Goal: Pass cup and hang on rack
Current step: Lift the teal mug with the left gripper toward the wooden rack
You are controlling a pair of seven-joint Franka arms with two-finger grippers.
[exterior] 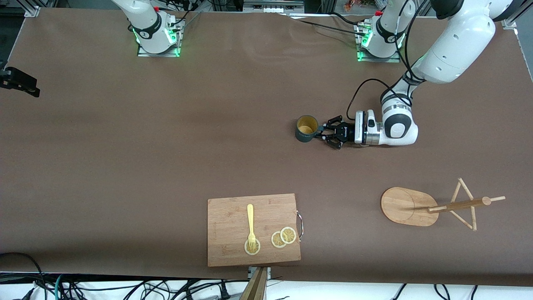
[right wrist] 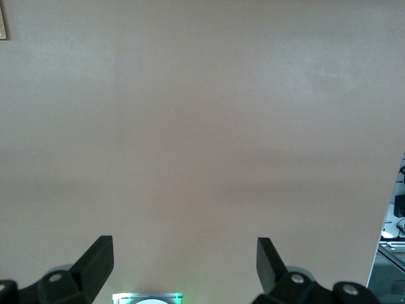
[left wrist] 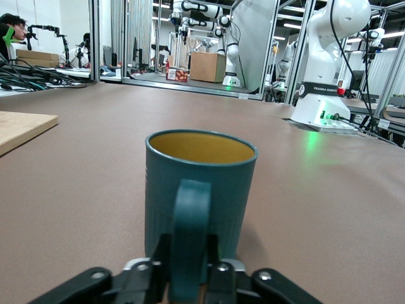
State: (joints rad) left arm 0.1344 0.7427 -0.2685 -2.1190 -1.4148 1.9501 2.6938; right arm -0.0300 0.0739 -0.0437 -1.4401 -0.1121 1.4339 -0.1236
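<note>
The dark teal cup (exterior: 307, 129) with a yellowish inside stands upright on the brown table, its handle turned toward the left arm's end. My left gripper (exterior: 326, 134) lies low and level at the handle, fingers closing on it from both sides. In the left wrist view the cup (left wrist: 234, 190) fills the middle, with the left gripper (left wrist: 188, 246) at its handle. The wooden rack (exterior: 409, 206), with an oval base, post and pegs, stands nearer to the front camera, toward the left arm's end. My right gripper (right wrist: 183, 244) is open and empty over bare table, and that arm waits.
A rectangular wooden cutting board (exterior: 254, 229) lies near the table's front edge with a yellow fork (exterior: 250, 223) and lemon slices (exterior: 283, 237) on it. The right arm's base (exterior: 156, 31) and the left arm's base (exterior: 381, 39) stand along the table's edge farthest from the front camera.
</note>
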